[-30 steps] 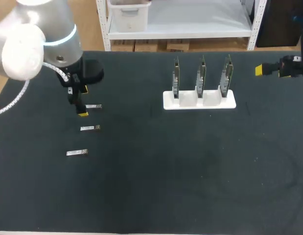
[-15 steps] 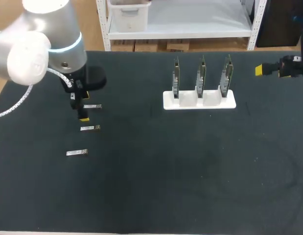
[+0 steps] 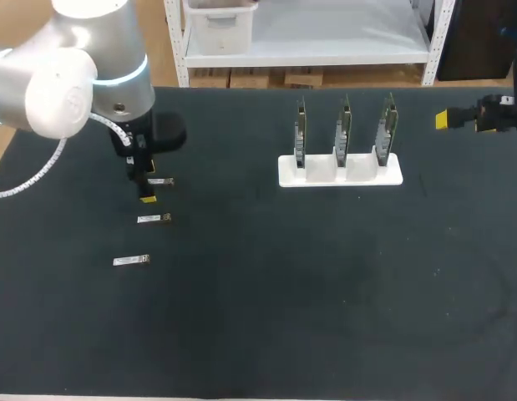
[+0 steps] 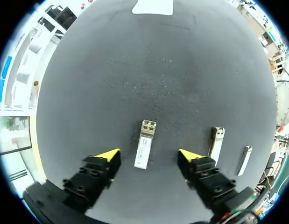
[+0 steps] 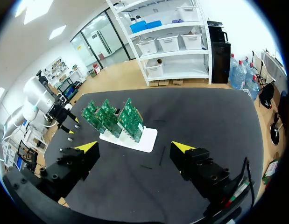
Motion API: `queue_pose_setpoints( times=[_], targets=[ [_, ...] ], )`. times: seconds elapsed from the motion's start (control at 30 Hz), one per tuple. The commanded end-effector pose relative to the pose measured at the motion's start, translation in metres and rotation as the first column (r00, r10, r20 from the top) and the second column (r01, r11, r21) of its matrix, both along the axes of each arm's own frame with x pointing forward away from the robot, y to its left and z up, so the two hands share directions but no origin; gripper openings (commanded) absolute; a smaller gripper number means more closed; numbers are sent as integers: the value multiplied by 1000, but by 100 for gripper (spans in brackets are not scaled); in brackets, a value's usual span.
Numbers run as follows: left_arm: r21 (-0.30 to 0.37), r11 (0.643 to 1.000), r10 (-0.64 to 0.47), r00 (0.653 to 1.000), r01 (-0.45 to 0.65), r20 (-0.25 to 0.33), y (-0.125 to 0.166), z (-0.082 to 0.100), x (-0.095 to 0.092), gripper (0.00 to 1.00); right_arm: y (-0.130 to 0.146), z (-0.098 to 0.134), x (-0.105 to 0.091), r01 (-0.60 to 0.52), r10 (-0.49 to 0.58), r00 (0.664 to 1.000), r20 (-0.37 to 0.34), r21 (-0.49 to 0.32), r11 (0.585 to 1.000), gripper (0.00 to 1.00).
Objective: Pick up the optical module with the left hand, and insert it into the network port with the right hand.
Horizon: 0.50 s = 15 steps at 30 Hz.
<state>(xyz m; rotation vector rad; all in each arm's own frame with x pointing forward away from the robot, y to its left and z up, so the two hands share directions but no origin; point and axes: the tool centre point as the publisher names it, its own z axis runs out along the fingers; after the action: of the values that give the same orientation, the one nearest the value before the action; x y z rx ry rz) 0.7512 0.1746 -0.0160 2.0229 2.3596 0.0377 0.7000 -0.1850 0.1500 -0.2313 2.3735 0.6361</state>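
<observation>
Three small silver optical modules lie in a row on the black table at the left. My left gripper (image 3: 147, 184) is down over the farthest module (image 3: 162, 181). In the left wrist view this module (image 4: 146, 140) lies lengthwise between the yellow tips of the left gripper (image 4: 149, 156), which is open with a gap on both sides. The other two modules (image 4: 216, 142) (image 4: 245, 160) lie beside the gripper. Green boards (image 3: 342, 129) with the network ports stand in a white rack (image 3: 340, 175). My right gripper (image 3: 468, 118) hovers open and empty at the far right, away from the rack (image 5: 130, 137).
The middle module (image 3: 154, 219) and the nearest module (image 3: 131, 261) lie just in front of the left gripper. Dark table surface (image 3: 325, 292) stretches between the modules and the rack. The left arm (image 5: 41, 100) shows far beyond the boards in the right wrist view.
My left arm has shifted a little to the right and settled over the farthest module. The right arm has not moved.
</observation>
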Motion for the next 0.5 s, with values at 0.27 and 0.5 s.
queue_pose_setpoints(
  times=[0.27,0.5],
  targets=[
    [7,1000,-28,1000,28,-7,0,-2,-6,0,0,0,0,0,0,1000,0,0,1000,100],
    [6,999,-36,999,36,-4,0,-2,-8,0,0,0,0,0,0,1000,0,0,1000,100]
  ],
)
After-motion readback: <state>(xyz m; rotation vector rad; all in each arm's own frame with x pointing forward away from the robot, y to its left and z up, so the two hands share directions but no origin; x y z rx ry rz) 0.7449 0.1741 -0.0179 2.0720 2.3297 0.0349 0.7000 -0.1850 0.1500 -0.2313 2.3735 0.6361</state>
